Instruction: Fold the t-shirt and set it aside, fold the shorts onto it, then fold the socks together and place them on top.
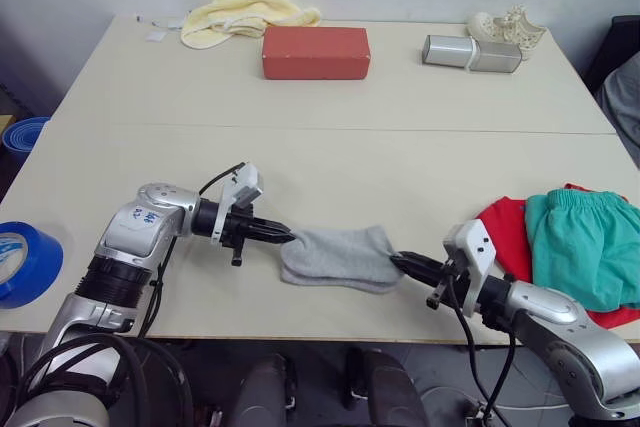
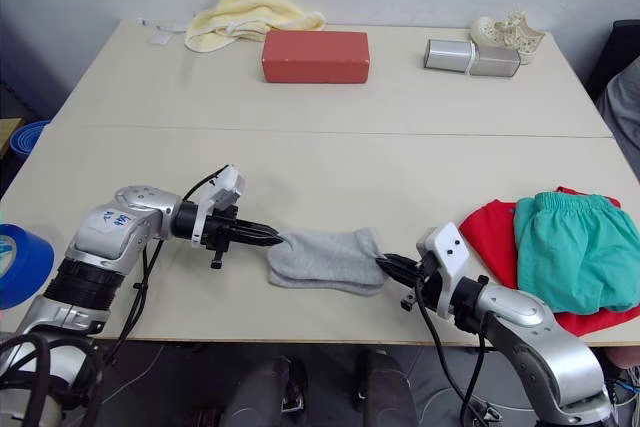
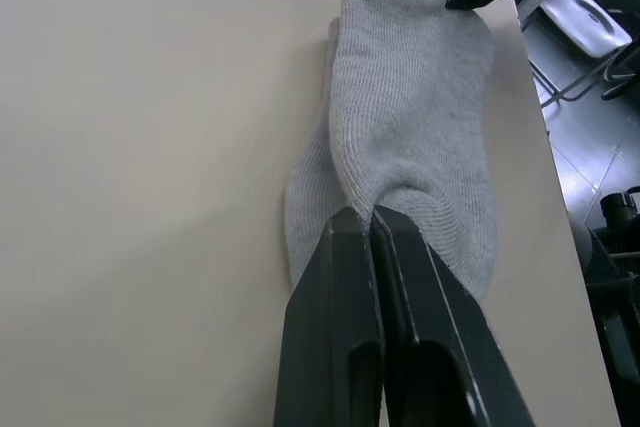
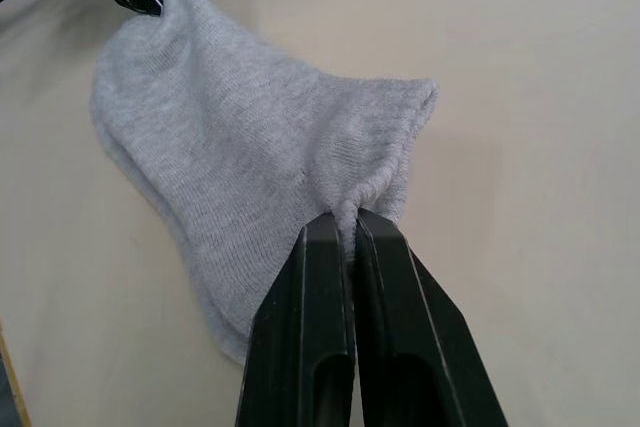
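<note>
Pale beige tabletop [image 1: 330, 162] carries the small light grey knit socks [image 1: 338, 257] near its front edge, seemingly stacked. Wrist views show each pinch: left claw [image 3: 371, 217] clenched on one end, right claw [image 4: 349, 215] clenched on the other.

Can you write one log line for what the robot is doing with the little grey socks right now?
step: socks | left gripper: shut on small light grey knit socks | right gripper: shut on socks | teal-green fabric shorts on bright red cotton t-shirt
</note>
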You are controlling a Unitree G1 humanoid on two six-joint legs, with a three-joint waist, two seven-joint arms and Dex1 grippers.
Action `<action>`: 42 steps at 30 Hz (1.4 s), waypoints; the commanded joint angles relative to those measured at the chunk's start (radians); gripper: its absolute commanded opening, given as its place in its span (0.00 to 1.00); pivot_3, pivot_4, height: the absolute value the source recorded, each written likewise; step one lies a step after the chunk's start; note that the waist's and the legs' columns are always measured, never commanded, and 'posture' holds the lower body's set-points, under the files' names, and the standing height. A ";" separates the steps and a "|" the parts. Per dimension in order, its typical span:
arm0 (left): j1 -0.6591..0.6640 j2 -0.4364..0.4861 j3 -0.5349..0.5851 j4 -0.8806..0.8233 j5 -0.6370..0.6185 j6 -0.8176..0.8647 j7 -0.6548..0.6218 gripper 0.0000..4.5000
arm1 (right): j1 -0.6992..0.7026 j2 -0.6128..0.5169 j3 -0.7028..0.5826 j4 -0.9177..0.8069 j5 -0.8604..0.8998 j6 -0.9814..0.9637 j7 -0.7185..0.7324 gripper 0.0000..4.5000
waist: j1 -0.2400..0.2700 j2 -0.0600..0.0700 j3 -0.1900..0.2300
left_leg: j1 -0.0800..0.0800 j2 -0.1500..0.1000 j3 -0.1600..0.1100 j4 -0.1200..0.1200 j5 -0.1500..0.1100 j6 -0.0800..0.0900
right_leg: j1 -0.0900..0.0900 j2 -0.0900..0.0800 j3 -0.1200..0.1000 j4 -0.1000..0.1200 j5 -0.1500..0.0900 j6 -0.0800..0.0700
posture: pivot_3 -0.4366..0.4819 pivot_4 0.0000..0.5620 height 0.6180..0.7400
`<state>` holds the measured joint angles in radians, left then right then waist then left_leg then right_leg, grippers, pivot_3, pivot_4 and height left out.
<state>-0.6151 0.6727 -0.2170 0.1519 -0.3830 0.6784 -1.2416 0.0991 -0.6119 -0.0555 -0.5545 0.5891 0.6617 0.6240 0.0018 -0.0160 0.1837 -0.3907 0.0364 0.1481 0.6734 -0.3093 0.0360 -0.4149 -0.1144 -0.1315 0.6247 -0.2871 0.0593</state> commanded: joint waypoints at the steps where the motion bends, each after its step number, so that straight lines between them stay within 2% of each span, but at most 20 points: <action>1: 0.005 -0.003 0.010 -0.010 0.006 -0.010 0.001 0.00 | 0.002 -0.002 0.001 -0.009 -0.003 -0.005 0.006 0.01 | -0.001 0.000 0.000 | 0.000 0.000 0.000 0.000 0.000 0.000 | 0.000 0.000 0.000 0.000 0.000 0.000 | 0.48 0.27 1.00; 8: 0.009 -0.009 0.017 -0.024 -0.029 0.033 -0.012 0.00 | 0.013 -0.012 -0.016 -0.011 0.009 0.031 0.003 0.01 | -0.001 0.000 0.000 | 0.000 0.000 0.000 0.000 0.000 0.000 | 0.000 0.000 0.000 0.000 0.000 0.000 | 0.48 0.27 1.00; 9: 0.011 -0.007 0.014 -0.029 -0.028 0.031 -0.016 0.05 | 0.016 -0.008 -0.019 -0.009 0.003 0.019 0.004 0.00 | -0.001 0.000 0.000 | 0.000 0.000 0.000 0.000 0.000 0.000 | 0.000 0.000 0.000 0.000 0.000 0.000 | 0.48 0.27 1.00; 12: 0.019 0.001 0.010 -0.040 -0.023 0.037 -0.021 0.21 | 0.025 -0.010 -0.034 -0.013 0.024 0.037 0.012 0.16 | -0.001 0.000 0.000 | 0.000 0.000 0.000 0.000 0.000 0.000 | 0.000 0.000 0.000 0.000 0.000 0.000 | 0.48 0.27 1.00; 17: 0.028 0.004 0.044 -0.040 -0.020 -0.002 -0.017 0.58 | 0.047 -0.040 -0.079 -0.013 0.015 -0.008 0.046 0.56 | 0.000 0.000 0.000 | 0.000 0.000 0.000 0.000 0.000 0.000 | 0.000 0.000 0.000 0.000 0.000 0.000 | 0.48 0.27 1.00; 20: 0.029 0.000 0.107 -0.038 -0.046 -0.078 -0.031 0.80 | 0.072 -0.058 -0.141 -0.017 0.055 -0.088 0.157 0.79 | 0.000 0.000 0.000 | 0.000 0.000 0.000 -0.001 0.000 0.000 | 0.000 0.000 0.000 0.000 0.000 0.000 | 0.48 0.27 1.00; 23: 0.014 -0.005 0.160 -0.049 -0.100 -0.089 -0.061 0.80 | 0.063 -0.047 -0.176 -0.015 0.097 -0.163 0.240 0.79 | 0.000 0.000 0.000 | 0.000 0.000 0.000 -0.002 0.000 0.000 | 0.000 0.000 0.000 -0.001 0.000 0.000 | 0.48 0.27 1.00; 26: 0.006 -0.024 0.172 -0.069 -0.119 -0.100 -0.064 0.80 | 0.028 -0.023 -0.157 -0.005 0.102 -0.194 0.250 0.79 | -0.002 0.000 0.000 | 0.001 0.000 0.000 -0.002 0.000 0.000 | 0.001 0.000 0.000 -0.001 0.000 0.000 | 0.48 0.27 1.00; 30: 0.034 -0.132 0.097 -0.105 -0.046 -0.177 0.024 0.59 | -0.078 0.042 0.068 0.058 -0.093 -0.259 0.196 0.59 | -0.002 0.000 0.000 | 0.001 -0.001 0.000 -0.002 0.001 0.000 | 0.001 0.000 0.000 -0.001 0.000 0.000 | 0.48 0.27 1.00; 33: 0.061 -0.168 0.068 -0.101 -0.008 -0.160 0.091 0.36 | -0.122 0.090 0.172 0.113 -0.211 -0.315 0.152 0.34 | -0.002 0.000 0.000 | 0.001 -0.002 0.000 -0.002 0.001 0.000 | 0.001 0.000 0.000 0.000 0.000 0.000 | 0.48 0.27 1.00; 37: 0.109 -0.177 0.011 -0.105 0.067 -0.206 0.145 0.08 | -0.139 0.118 0.247 0.190 -0.333 -0.399 0.112 0.03 | -0.003 0.000 0.000 | 0.000 -0.002 0.001 -0.002 0.002 0.000 | 0.000 0.000 0.000 0.000 0.000 0.000 | 0.48 0.27 1.00; 38: 0.125 -0.175 -0.001 -0.106 0.087 -0.222 0.154 0.01 | -0.138 0.120 0.253 0.216 -0.356 -0.422 0.107 0.00 | -0.003 0.000 0.000 | 0.001 -0.002 0.001 -0.002 0.002 0.000 | 0.000 0.000 0.000 0.000 0.000 0.001 | 0.48 0.27 1.00; 42: 0.180 -0.164 -0.010 -0.110 0.143 -0.290 0.189 0.01 | -0.112 0.090 0.242 0.297 -0.412 -0.505 0.121 0.00 | -0.003 0.000 0.000 | 0.001 -0.002 0.001 -0.002 0.002 0.000 | 0.000 0.000 0.000 0.000 0.000 0.001 | 0.48 0.27 1.00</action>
<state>-0.4479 0.4919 -0.2219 0.0693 -0.2659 0.4203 -1.0645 -0.0273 -0.5032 0.2001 -0.2781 0.2013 0.1890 0.7430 -0.0013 -0.0160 0.1837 -0.3891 0.0343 0.1489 0.6708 -0.3075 0.0358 -0.4145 -0.1146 -0.1312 0.6249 -0.2871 0.0598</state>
